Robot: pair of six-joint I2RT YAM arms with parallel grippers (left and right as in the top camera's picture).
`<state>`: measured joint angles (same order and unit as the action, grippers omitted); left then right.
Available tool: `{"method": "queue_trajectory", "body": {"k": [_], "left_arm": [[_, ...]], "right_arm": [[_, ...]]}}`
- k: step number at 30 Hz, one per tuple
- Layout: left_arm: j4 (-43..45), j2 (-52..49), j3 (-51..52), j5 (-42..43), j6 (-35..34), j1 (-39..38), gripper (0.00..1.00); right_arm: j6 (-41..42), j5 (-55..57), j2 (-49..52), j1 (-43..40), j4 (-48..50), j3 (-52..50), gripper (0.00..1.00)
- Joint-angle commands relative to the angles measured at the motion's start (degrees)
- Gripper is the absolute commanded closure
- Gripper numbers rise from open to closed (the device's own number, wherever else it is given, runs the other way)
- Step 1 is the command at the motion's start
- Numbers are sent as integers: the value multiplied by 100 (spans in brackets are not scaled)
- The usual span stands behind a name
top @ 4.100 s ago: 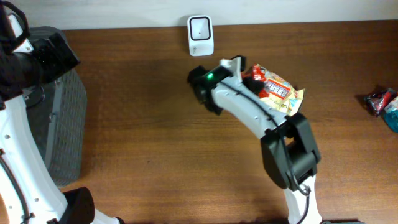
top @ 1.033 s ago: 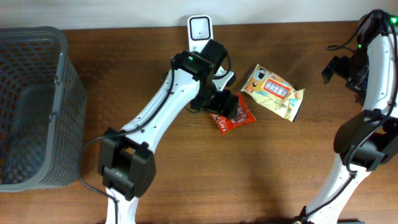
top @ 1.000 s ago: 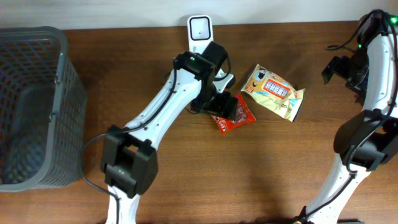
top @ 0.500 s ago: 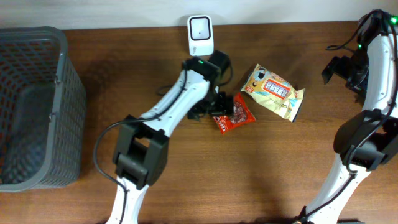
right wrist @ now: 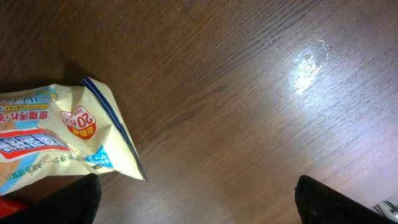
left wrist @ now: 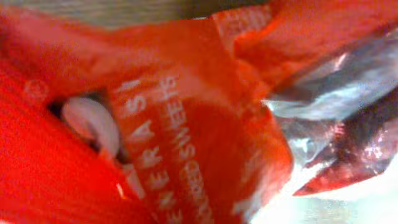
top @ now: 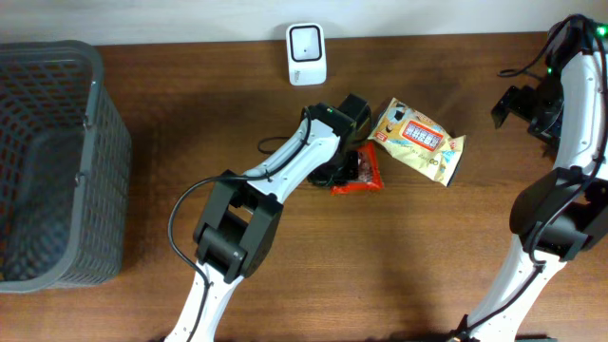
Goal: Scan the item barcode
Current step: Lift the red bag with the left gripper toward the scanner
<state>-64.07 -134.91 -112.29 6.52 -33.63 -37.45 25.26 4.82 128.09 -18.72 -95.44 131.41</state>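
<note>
A red snack packet [top: 370, 172] lies on the wooden table, and my left gripper [top: 350, 168] is down on its left edge, shut on it. In the left wrist view the crumpled red packet [left wrist: 186, 124] fills the whole frame and hides the fingers. A yellow snack packet [top: 419, 139] lies just to the right of it. The white barcode scanner [top: 306, 53] stands at the back edge of the table. My right gripper [right wrist: 196, 202] hangs open over bare wood at the far right, with the yellow packet's corner [right wrist: 93, 143] beside its left finger.
A dark mesh basket [top: 52, 161] stands at the table's left end. My right arm [top: 560, 104] rises along the right edge. The table's front half is bare wood.
My left gripper came down and right from high up by the basket onto the red packet and closed on it. The packet has bunched up. The right arm has moved to the right.
</note>
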Motion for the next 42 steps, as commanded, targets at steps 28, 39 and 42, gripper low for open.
{"method": "queue_trajectory", "body": {"k": [28, 39, 42], "left_arm": [[-1458, 76, -1134, -7184, 2323, 1364, 100], [-1200, 76, 168, -6013, 2302, 533, 100], [-1174, 76, 168, -5737, 2302, 153, 100]], "right_arm": [[-20, -11, -142, -4, -13, 103, 2], [-20, -11, -142, -4, -13, 103, 2], [-17, -11, -142, -4, -13, 103, 2]]}}
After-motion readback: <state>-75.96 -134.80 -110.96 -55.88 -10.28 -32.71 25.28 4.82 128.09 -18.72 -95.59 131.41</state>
